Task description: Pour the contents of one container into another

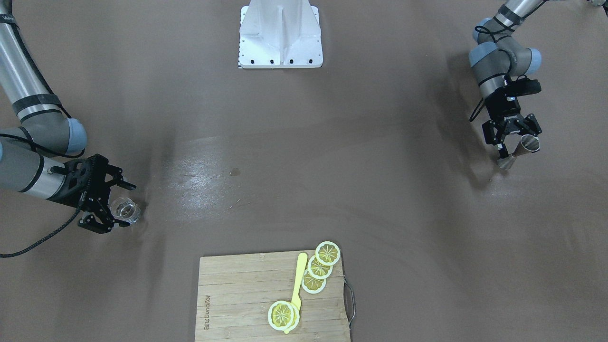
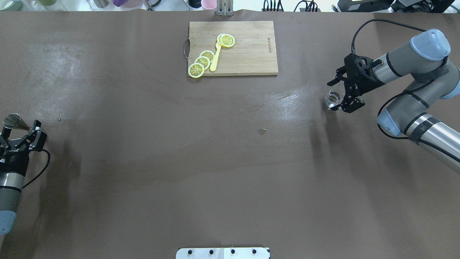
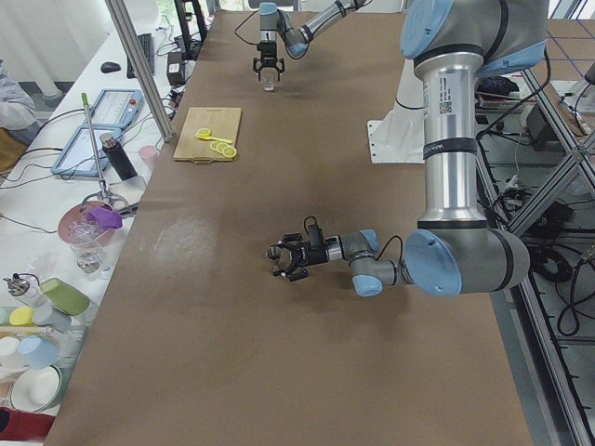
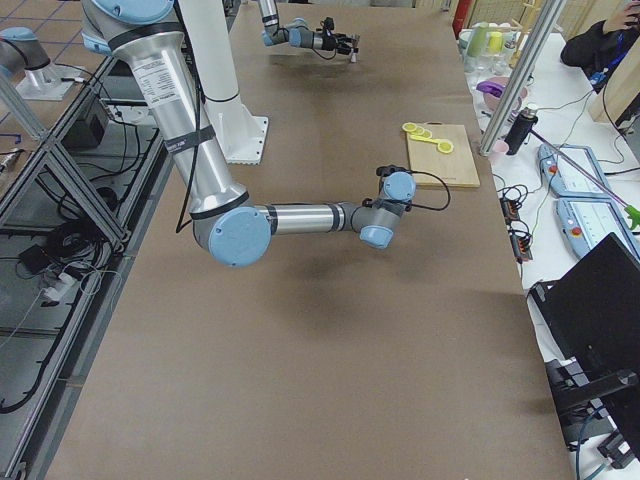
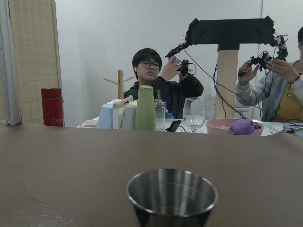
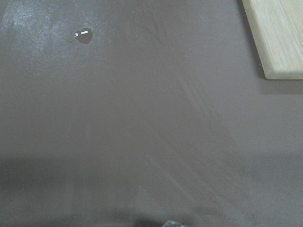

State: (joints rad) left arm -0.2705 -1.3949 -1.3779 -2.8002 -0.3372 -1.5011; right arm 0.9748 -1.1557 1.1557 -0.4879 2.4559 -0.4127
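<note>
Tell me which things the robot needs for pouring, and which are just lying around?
For pouring: glass tumbler, steel jigger.
Just lying about: cutting board, lemon slices, yellow spoon.

The brown table (image 2: 143, 172) carries a wooden cutting board (image 2: 251, 54) at the far middle and a white mounting plate (image 2: 222, 253) at the near middle. A steel jigger (image 2: 16, 123) stands at the left edge and a glass tumbler (image 2: 333, 99) to the right. A small spot (image 2: 263, 131) lies near the centre.
</note>
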